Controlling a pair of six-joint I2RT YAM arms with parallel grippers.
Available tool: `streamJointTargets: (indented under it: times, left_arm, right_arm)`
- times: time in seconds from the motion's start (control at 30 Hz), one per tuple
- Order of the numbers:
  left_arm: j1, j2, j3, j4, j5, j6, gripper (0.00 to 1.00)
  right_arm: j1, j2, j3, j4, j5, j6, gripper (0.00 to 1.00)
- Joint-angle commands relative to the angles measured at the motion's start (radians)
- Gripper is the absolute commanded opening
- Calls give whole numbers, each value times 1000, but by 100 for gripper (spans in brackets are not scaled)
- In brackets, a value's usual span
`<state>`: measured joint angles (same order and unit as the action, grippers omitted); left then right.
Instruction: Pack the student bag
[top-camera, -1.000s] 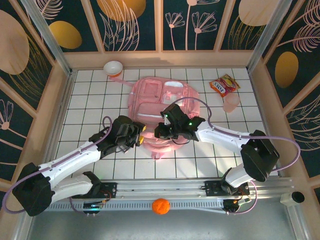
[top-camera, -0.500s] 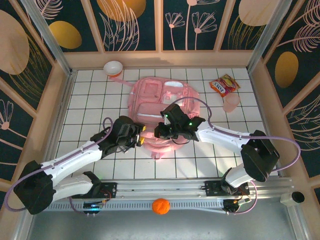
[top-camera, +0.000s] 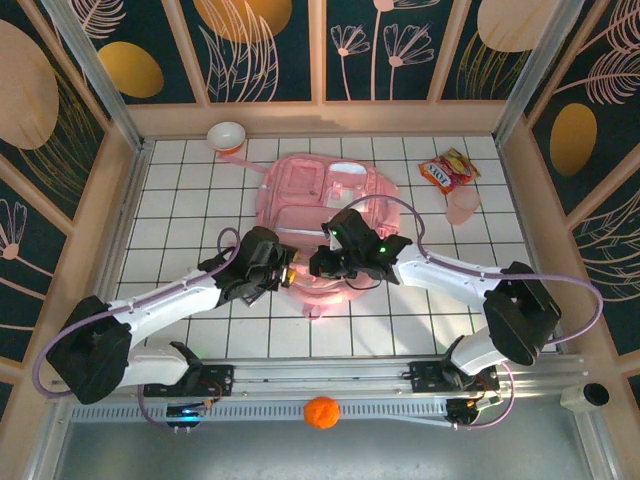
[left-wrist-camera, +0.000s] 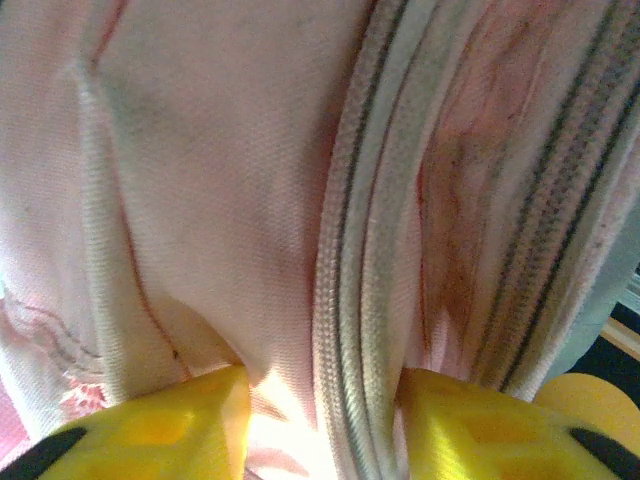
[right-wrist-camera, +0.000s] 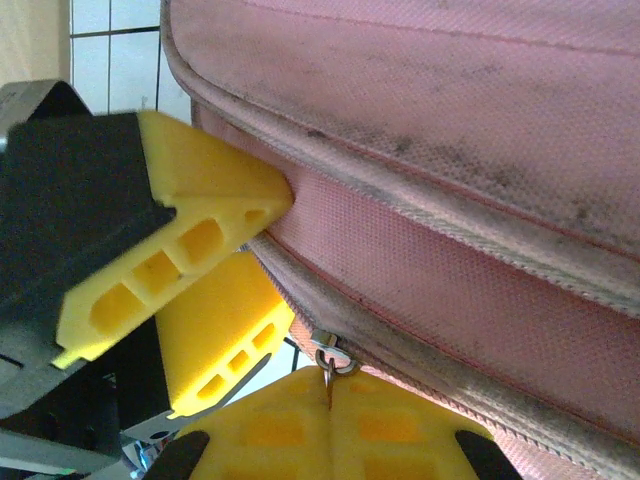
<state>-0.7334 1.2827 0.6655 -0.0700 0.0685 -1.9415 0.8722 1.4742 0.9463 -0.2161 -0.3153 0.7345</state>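
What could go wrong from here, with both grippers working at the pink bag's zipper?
1. The right gripper pinches only the small zipper pull at its very fingertips; it might slip out under tension.
2. The left gripper is still part open around a soft fold of the student bag beside the zip; if that fold slips, the whole bag may drag instead of the zipper running.
3. The two grippers sit very close together, so their fingers could collide.

My right gripper (right-wrist-camera: 330, 385) pinches the small metal zip ring (right-wrist-camera: 332, 358) on the seam of the student bag (right-wrist-camera: 450, 150), yellow jaws pressed flat together. Just beside it, my left gripper (right-wrist-camera: 275, 255) is still part open around the same pink edge, white tiles (right-wrist-camera: 110, 50) behind
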Motion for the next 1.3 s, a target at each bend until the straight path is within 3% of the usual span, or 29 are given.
streamJointTargets:
  times: [0.0, 0.13, 0.27, 0.4, 0.47, 0.77, 0.9, 0.93, 1.03, 1.17, 1.27]
  left_arm:
    - [-7, 14, 29, 66, -18, 15, 48]
    - [-7, 36, 45, 70, -3, 31, 47]
    - [-8, 57, 44, 69, 2, 36, 38]
    - [-3, 48, 19, 46, -23, 29, 9]
    - [5, 27, -2, 29, -38, 32, 1]
    - [141, -105, -18, -149, -87, 202, 0]
    - [156, -119, 3, -187, -82, 259, 0]
    - [156, -116, 10, -188, -74, 273, 2]
    - [154, -100, 53, -191, -36, 319, 25]
    - [150, -94, 127, -223, -29, 420, 45]
    - [150, -98, 181, -246, -46, 546, 54]
  right_arm:
    - [17, -38, 3, 32, -45, -34, 0]
    - [16, -33, 5, 37, -62, -41, 0]
    - [16, -30, 14, 26, -65, -55, 0]
    - [-1, -39, 17, -30, -57, -75, 0]
    - [-31, -50, 14, -88, -48, -94, 0]
    - [-277, -148, -25, -328, -33, -233, 0]
    - [-304, -147, -30, -310, -63, -264, 0]
    - [-300, -146, -32, -294, -77, -261, 0]
    - [-270, -143, -30, -249, -108, -252, 0]
    - [-215, -141, -6, -247, -112, -263, 0]
    - [-156, -135, 9, -251, -89, -273, 15]
